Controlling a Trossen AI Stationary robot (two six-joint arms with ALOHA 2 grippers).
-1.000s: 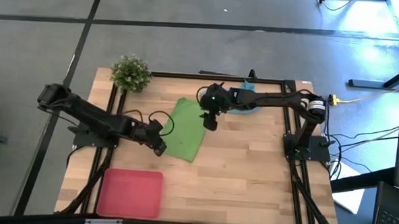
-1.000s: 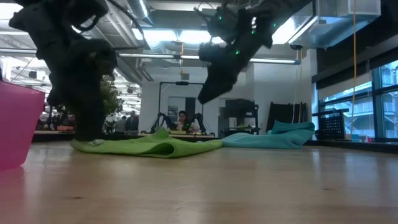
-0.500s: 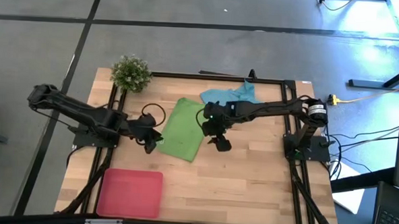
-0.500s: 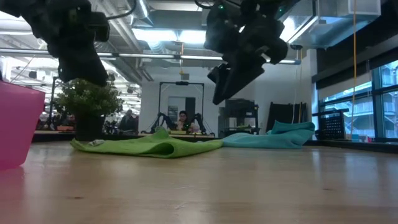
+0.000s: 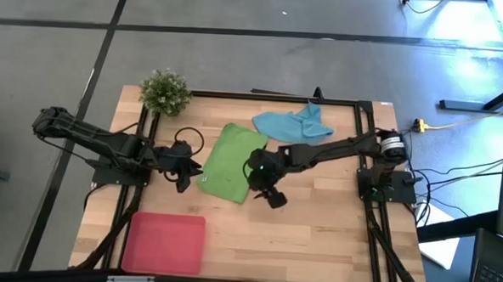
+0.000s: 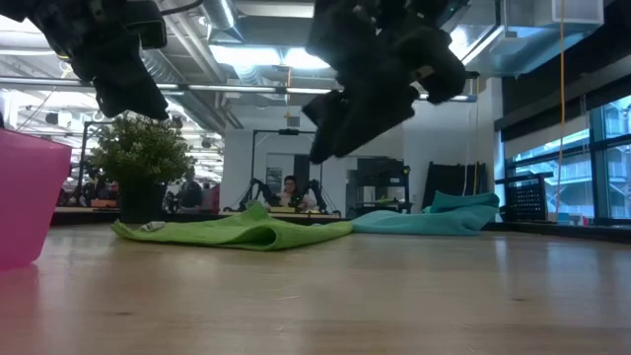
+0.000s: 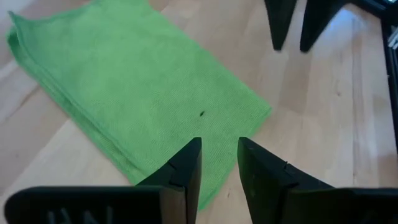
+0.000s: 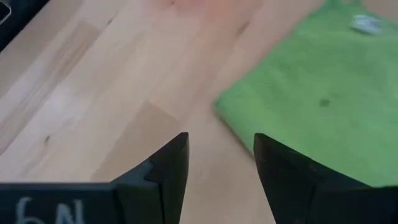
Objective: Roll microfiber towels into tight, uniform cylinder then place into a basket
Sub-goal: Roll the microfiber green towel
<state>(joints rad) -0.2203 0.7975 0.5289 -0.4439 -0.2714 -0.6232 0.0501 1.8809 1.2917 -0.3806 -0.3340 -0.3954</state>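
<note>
Your right gripper (image 5: 270, 195), jaws spread and empty, hovers by the green towel's (image 5: 230, 163) near right corner; the left gripper (image 5: 183, 177), narrowly parted, waits at its left edge. Rolling hasn't begun: next, drop and pinch that near edge.

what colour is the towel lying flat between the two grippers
Lime green: the towel shows best in the high view, between the left gripper and right gripper.
</note>
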